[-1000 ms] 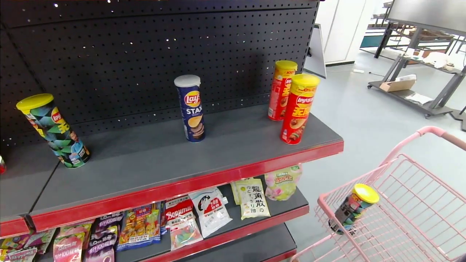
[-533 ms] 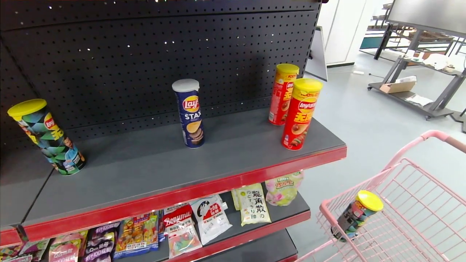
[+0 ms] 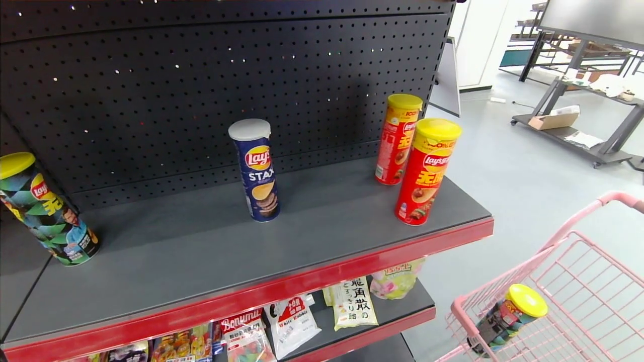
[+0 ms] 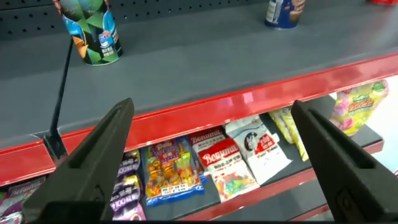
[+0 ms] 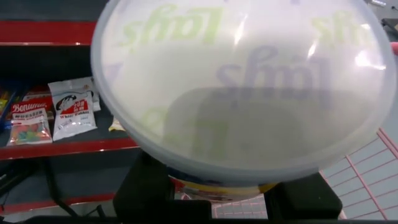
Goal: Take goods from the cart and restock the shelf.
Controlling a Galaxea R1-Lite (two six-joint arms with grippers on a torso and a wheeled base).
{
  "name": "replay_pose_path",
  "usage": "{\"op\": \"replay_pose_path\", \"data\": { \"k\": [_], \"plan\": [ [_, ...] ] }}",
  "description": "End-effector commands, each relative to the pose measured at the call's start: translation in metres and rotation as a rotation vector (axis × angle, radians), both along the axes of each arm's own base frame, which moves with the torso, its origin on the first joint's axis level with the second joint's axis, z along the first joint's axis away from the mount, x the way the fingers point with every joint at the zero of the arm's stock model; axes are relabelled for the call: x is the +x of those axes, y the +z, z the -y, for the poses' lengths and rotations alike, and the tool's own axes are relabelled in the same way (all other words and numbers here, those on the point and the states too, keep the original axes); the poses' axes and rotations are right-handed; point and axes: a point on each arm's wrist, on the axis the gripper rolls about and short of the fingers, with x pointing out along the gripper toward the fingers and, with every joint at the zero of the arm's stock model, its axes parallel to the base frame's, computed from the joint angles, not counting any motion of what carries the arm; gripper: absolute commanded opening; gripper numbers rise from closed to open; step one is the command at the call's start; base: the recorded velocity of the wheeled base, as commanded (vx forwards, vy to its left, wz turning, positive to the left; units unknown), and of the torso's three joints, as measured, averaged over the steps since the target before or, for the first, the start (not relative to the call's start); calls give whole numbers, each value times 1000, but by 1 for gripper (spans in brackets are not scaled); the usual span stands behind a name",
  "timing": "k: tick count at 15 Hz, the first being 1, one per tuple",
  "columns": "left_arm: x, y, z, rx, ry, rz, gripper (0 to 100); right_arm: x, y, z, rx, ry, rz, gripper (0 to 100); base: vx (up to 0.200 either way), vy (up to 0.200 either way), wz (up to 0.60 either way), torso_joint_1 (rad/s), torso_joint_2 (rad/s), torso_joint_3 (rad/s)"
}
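On the upper shelf (image 3: 302,236) four chip cans stand upright: a green-patterned can (image 3: 48,213), a blue can (image 3: 255,171) and two red cans (image 3: 427,171). Restocking looks partly done. The right gripper (image 5: 224,196) has its jaws clamped on a clear-lidded can (image 5: 242,81) — likely the next to shelve. The left gripper (image 4: 211,155) hangs before the shelf edge, jaws wide apart, empty. One yellow-lidded can (image 3: 508,317) leans in the pink cart (image 3: 578,251).

can (image 5: 242,93): blurred, top cut off | cart (image 3: 571,224): cut by right edge
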Motion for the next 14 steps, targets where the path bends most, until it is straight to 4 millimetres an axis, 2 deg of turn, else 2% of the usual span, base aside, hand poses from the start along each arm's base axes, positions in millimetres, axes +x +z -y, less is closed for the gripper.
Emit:
{"op": "replay_pose_path", "data": {
  "k": [1, 2, 3, 4, 5, 6, 7, 8, 10, 12, 13, 14],
  "plan": [
    [3, 1, 0, 10, -3, -34, 100, 2, -6, 0, -4, 6, -11, 0, 0, 0, 0, 0, 0, 0],
    [2, 9, 0, 34, -13, -19, 100, 3, -5, -1, -6, 12, -18, 0, 0, 0, 0, 0, 0, 0],
    [16, 73, 0, 5, -28, -57, 100, 5, -4, -1, -11, 17, -34, 0, 0, 0, 0, 0, 0, 0],
    [44, 117, 1, -64, -27, -120, 100, 6, -4, -2, -12, 17, -46, 0, 0, 0, 0, 0, 0, 0],
    [66, 137, 3, -78, -71, -151, 100, 8, -3, -2, -16, 14, -58, 0, 0, 0, 0, 0, 0, 0],
    [83, 141, 8, -64, -210, -163, 100, 9, -1, -3, -21, 10, -74, 0, 0, 0, 0, 0, 0, 0],
    [97, 136, 16, -40, -384, -179, 100, 12, 1, -4, -26, 5, -96, 0, 0, 0, 0, 0, 0, 0],
    [110, 128, 19, -29, -426, -215, 100, 14, 5, -4, -26, 4, -96, 0, 0, 0, 0, 0, 0, 0],
    [157, 122, 29, 4, -578, -207, 100, 20, 18, -7, -13, 8, -64, 0, 0, 0, 0, 0, 0, 0],
    [185, 120, 34, 8, -679, -183, 100, 23, 22, -8, 0, 11, -66, 0, 0, 0, 0, 0, 0, 0],
    [221, 113, 39, 38, -688, -180, 100, 26, 25, -9, 14, 12, -84, 0, 0, 0, 0, 0, 0, 0],
    [239, 109, 41, 53, -689, -174, 100, 27, 26, -9, 29, 12, -94, 0, 0, 0, 0, 0, 0, 0]
  ]
}}
